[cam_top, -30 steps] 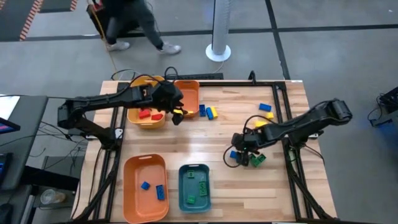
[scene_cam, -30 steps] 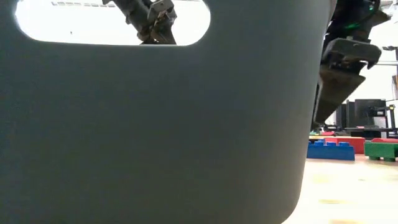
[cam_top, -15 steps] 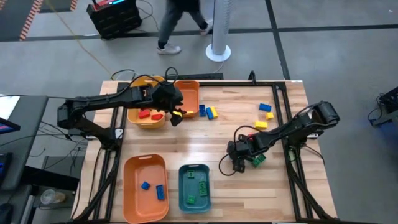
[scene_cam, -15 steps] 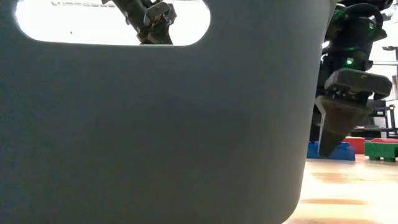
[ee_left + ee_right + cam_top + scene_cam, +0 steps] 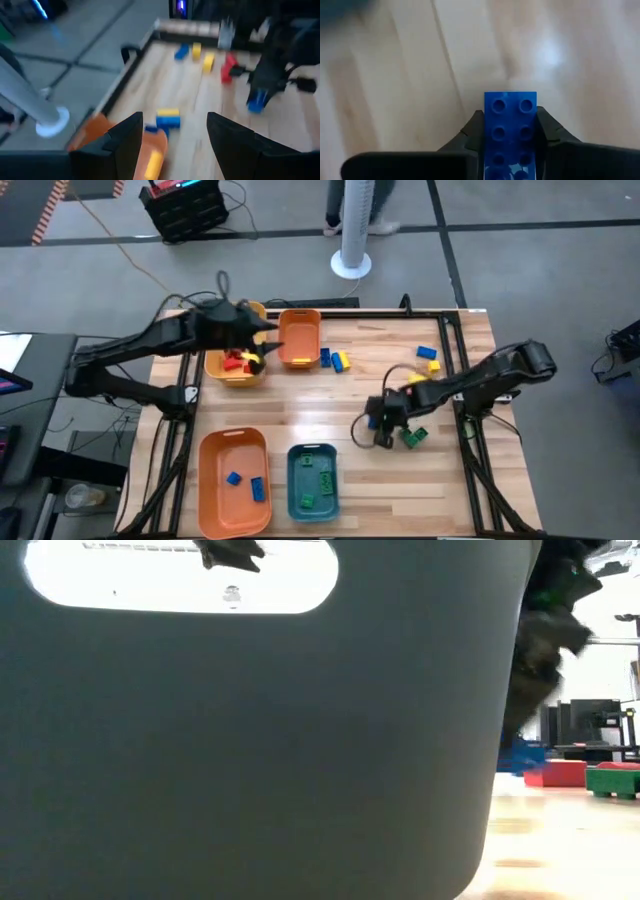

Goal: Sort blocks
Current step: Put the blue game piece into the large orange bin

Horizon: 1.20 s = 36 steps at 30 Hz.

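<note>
The left arm has pulled back: its left end effector, which sat beside the small orange bin half a second ago, now hangs over the yellow bin just beside that orange bin, fingers spread with nothing between them. Red blocks lie in the yellow bin.

Over to the right end effector, well off from the small orange bin towards the bench's near right: it has shifted only slightly and is pinching a blue block. In the right wrist view the block's long axis runs straight out along the fingers, studs facing the camera, bare wood beyond it.

A green block lies just beside that end effector. A blue-and-yellow pair rests just beside the small orange bin's right wall. The teal bin and the big orange bin sit at the near edge, each with blocks inside.
</note>
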Tool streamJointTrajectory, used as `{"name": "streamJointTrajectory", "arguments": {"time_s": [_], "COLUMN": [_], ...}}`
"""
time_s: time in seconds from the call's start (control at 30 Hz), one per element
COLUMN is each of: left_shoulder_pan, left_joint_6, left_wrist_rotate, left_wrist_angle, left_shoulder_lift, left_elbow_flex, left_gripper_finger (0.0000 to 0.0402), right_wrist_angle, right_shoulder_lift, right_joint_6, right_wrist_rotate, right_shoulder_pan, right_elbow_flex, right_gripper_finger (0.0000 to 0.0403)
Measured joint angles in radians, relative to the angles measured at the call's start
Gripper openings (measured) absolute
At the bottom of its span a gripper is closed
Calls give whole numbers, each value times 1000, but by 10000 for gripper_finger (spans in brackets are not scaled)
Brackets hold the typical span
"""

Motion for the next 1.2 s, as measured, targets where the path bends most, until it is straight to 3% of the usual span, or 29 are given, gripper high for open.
{"name": "streamJointTrajectory", "arguments": {"time_s": [0.23, 0.43, 0.73, 1.2], "left_shoulder_pan": [4, 2, -15, -74], "left_joint_6": [-235, -317, -307, -271], "left_wrist_rotate": [-36, 46, 92, 94], "left_wrist_angle": [45, 183, 491, 544], "left_shoulder_lift": [-20, 31, 94, 183], "left_elbow_flex": [0, 0, 0, 0], "left_gripper_finger": [215, 234, 295, 300], "right_wrist_angle": [-40, -2, 290, 697], "right_shoulder_lift": [-169, -197, -177, -185], "right_joint_6": [-162, -278, -286, -268], "right_wrist_rotate": [-1, -27, -74, -73], "right_shoulder_pan": [-197, -285, -314, -347], "right_elbow_flex": [115, 280, 376, 377], "right_gripper_finger": [87, 87, 87, 87]}}
